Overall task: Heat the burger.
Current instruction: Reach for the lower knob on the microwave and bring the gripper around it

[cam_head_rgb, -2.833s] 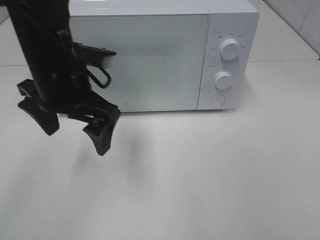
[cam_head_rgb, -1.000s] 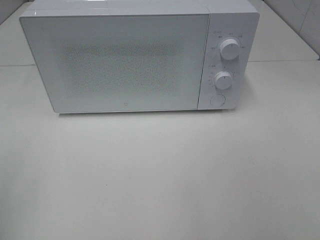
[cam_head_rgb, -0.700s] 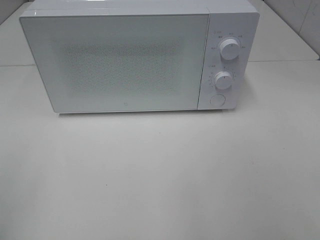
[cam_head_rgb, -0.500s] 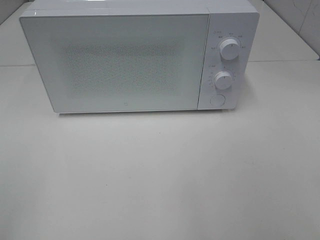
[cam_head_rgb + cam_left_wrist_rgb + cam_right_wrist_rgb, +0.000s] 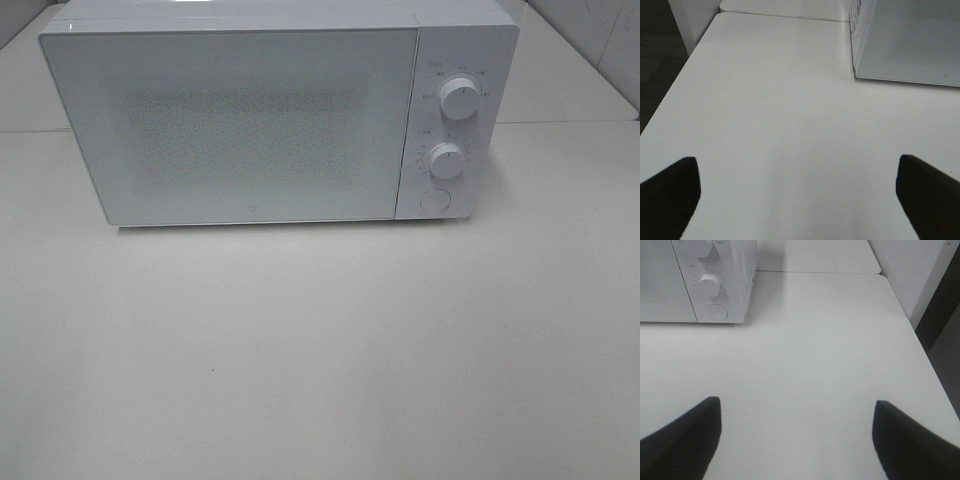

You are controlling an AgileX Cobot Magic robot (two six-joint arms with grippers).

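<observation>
- White table is carrying a microwave, door sitting shut.
- I am seeing left gripper and right gripper hovering over it, jaws apart, holding nothing.
- I cannot tell where the burger is.

White table, matte, made of 2 slabs w/ a seam running across toward the back. White microwave sits directly on it at the rear, straddling the seam, door shut, front facing the high cam. Tiny dark speck on the tabletop in front, left of centre
</observation>
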